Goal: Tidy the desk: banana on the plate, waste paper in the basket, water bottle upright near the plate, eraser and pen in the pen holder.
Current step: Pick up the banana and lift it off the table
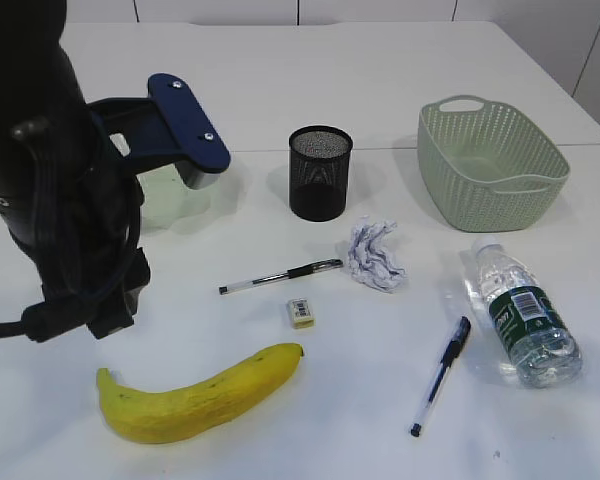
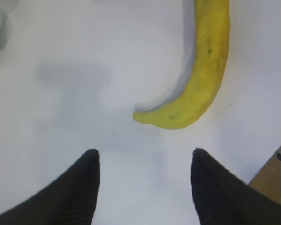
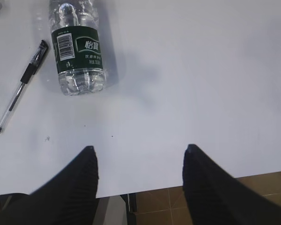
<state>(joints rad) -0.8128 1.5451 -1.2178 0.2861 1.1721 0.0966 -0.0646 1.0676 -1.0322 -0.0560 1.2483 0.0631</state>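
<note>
Outside view only: the black mesh pen holder (image 1: pixel 320 172) and the green basket (image 1: pixel 490 160) stand toward the far edge of the white bench (image 1: pixel 380 60), and the left arm (image 1: pixel 60 200) fills the left side.
Left wrist view only: the left end effector (image 2: pixel 145 187) hangs over bare bench with its two black fingers (image 2: pixel 79 192) wide apart, holding nothing.
Right wrist view only: the right end effector (image 3: pixel 139 185) sits over the near edge, its fingers (image 3: pixel 75 187) spread wide and empty.
Banana (image 1: pixel 195 398): yellow, curved, a few dark specks, lying flat near the front left corner.
Plate (image 1: pixel 165 195): pale green, mostly hidden behind the left arm.
Waste paper (image 1: pixel 376 256): a white crumpled ball in the middle of the bench.
Water bottle (image 1: pixel 525 312): clear, green label, on its side by the right edge.
Eraser (image 1: pixel 301 312): small, pale, just above the banana's tip.
Pen one (image 1: pixel 280 276): black, lying beside the paper.
Pen two (image 1: pixel 440 375): black, lying just left of the bottle.
</note>
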